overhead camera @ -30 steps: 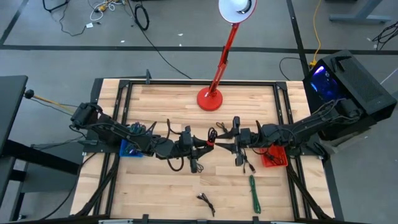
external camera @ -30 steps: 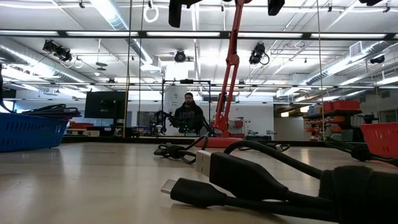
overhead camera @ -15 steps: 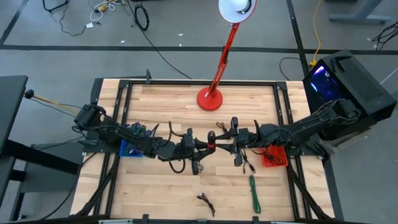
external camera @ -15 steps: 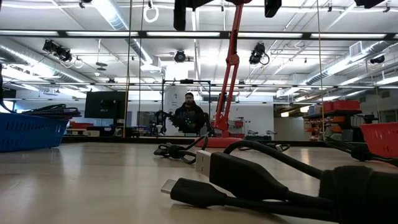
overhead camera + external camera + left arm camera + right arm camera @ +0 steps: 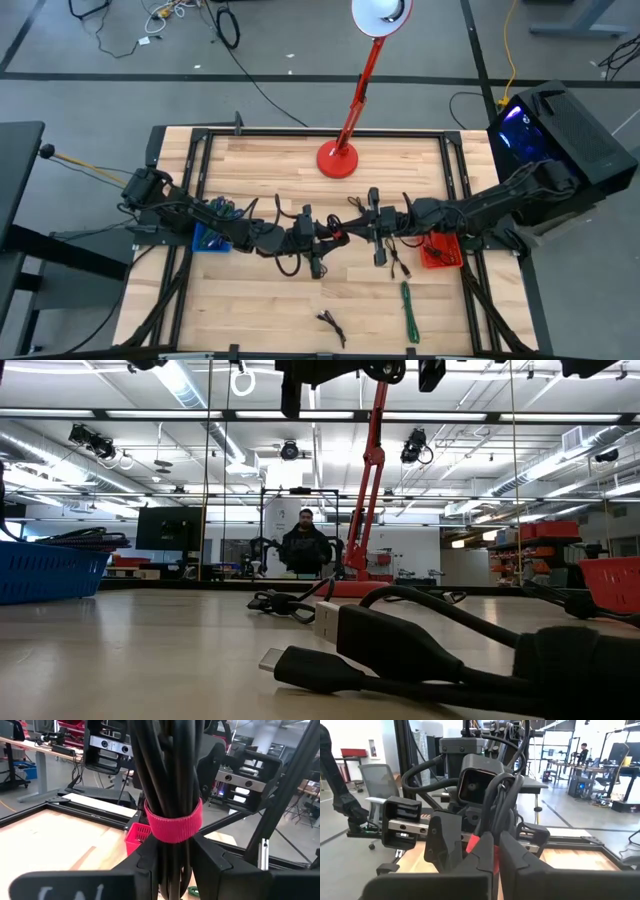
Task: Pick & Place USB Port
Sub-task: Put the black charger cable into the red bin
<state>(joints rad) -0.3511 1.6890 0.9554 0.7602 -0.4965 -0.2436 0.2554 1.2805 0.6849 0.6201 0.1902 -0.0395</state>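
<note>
cable bundle [image 5: 172, 795] – both end effectors clamping

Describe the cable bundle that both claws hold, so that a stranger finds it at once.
Start at the red lamp base and come toward the table's near edge. Between the left claw and right claw hangs a black cable bundle; only it wears a pink strap.

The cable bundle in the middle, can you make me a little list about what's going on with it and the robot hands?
held thing: black cable bundle with a pink strap around it
left gripper: shut on the bundle, above the table's middle
right gripper: shut on the same bundle, facing the left one
handover: both grip it, neither has let go
on the table: green cable, small black cable, red lamp base
bins: blue bin, red bin
</note>
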